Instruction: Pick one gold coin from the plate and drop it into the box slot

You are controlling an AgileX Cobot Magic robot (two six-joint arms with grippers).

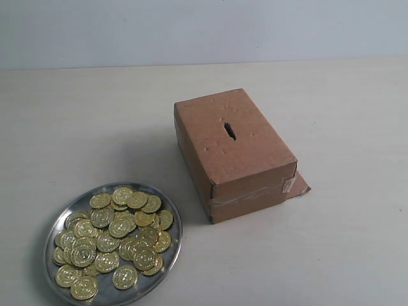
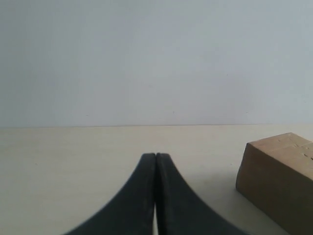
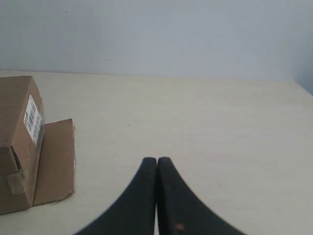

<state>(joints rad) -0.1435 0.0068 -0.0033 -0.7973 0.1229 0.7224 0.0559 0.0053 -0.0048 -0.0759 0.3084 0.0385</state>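
Note:
The round silver plate (image 1: 170, 220) sits at the front left of the table, heaped with several gold coins (image 1: 115, 239). The brown cardboard box (image 1: 233, 153) stands in the middle, with its dark ragged slot (image 1: 229, 130) in the top face and a flap (image 1: 298, 185) sticking out at its lower right corner. Neither arm shows in the exterior view. My left gripper (image 2: 155, 155) is shut with nothing in it, and a corner of the box (image 2: 279, 181) lies off to one side. My right gripper (image 3: 157, 159) is also shut and empty, apart from the box (image 3: 19, 142) and its flap (image 3: 55, 161).
A pale wooden table (image 1: 331, 102) runs back to a plain light wall (image 1: 204, 29). A white barcode label (image 3: 32, 120) is stuck on the box's right side. Bare tabletop lies to the right of the box and behind it.

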